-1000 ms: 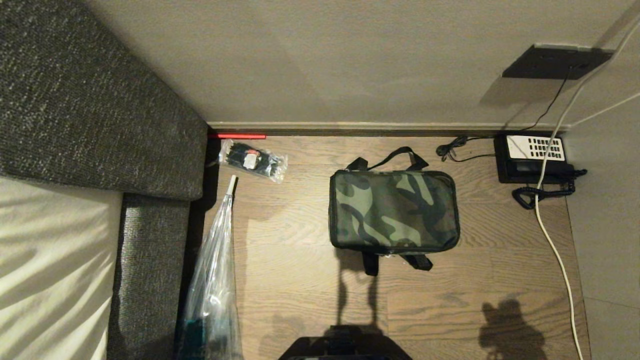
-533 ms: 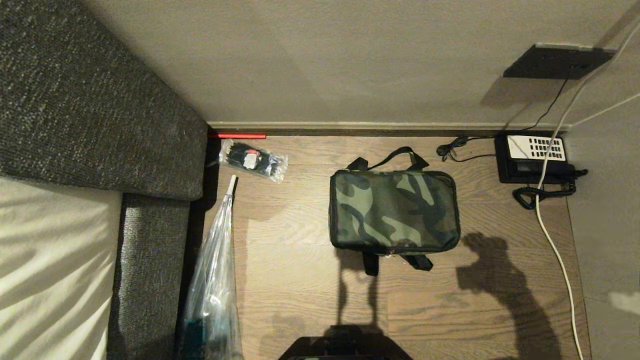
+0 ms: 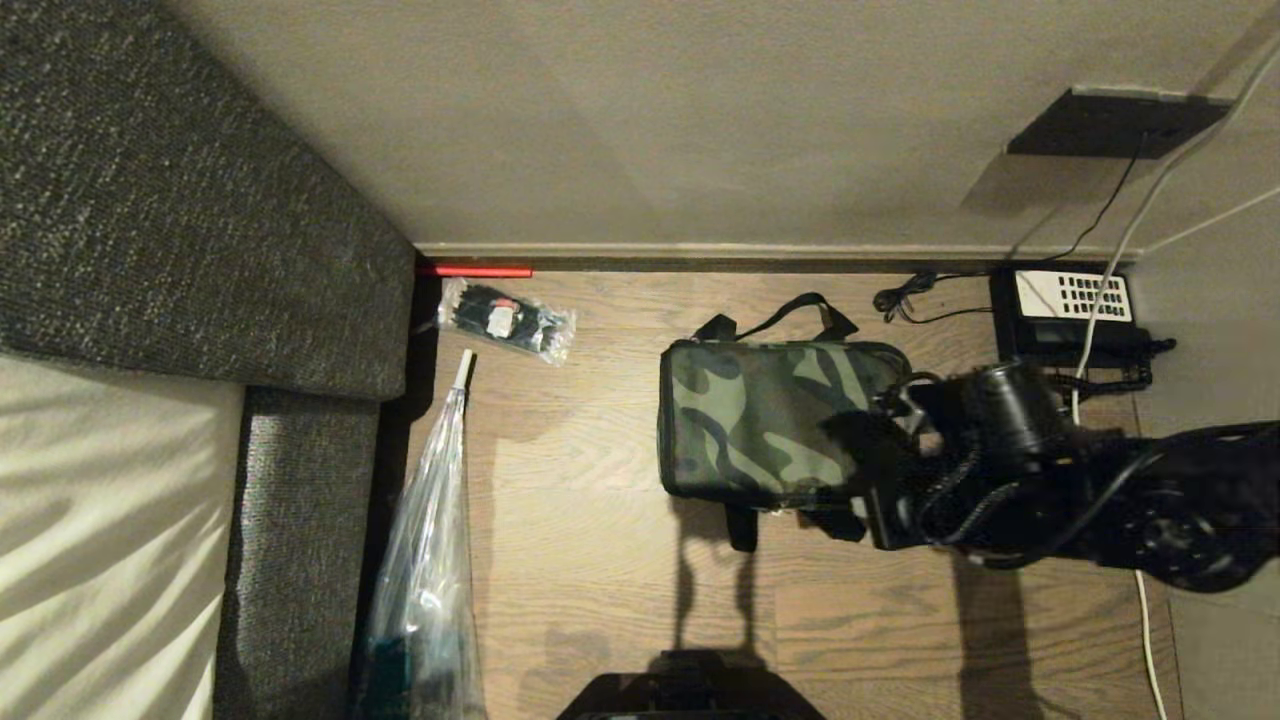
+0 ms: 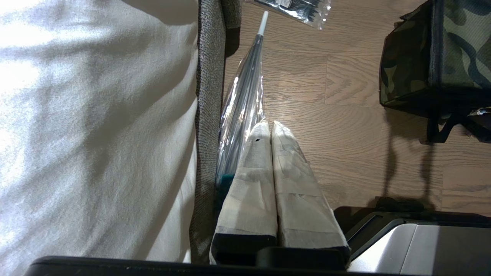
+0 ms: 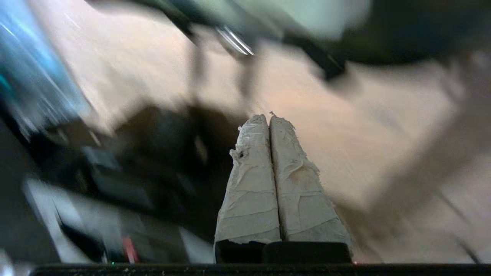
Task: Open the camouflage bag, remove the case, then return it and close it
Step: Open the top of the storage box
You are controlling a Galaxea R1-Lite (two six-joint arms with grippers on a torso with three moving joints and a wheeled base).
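Head view: looking down on a boxy soft fabric bag with a green-brown-black camouflage lid (image 3: pixel 770 415), sitting zipped and flat on the wooden floor (image 3: pixel 600 560) near the wall, black straps poking out front and back. Reaching in from the right, a black right arm, its right tool (image 3: pixel 885 490) crossing the bag's right end; contact impossible to confirm. No case showing; presumably still inside.

Judging by the look: cloth walls likely yielding and sagging under a pinch, lid fabric slightly slick, so probably sliding on the floor if pulled sideways. Best hold likely the zip pull along the lid's edge or a strap, though no pull is clearly visible.

Left wrist view: showing what the head view is missing, the left tool (image 4: pixel 268 132), taped white fingers pressed together, hanging beside a clear plastic-wrapped umbrella (image 4: pixel 245 103) and a grey bed edge (image 4: pixel 207 115).

Right wrist view: smeared with motion, yet showing the right tool's taped fingers shut on nothing.
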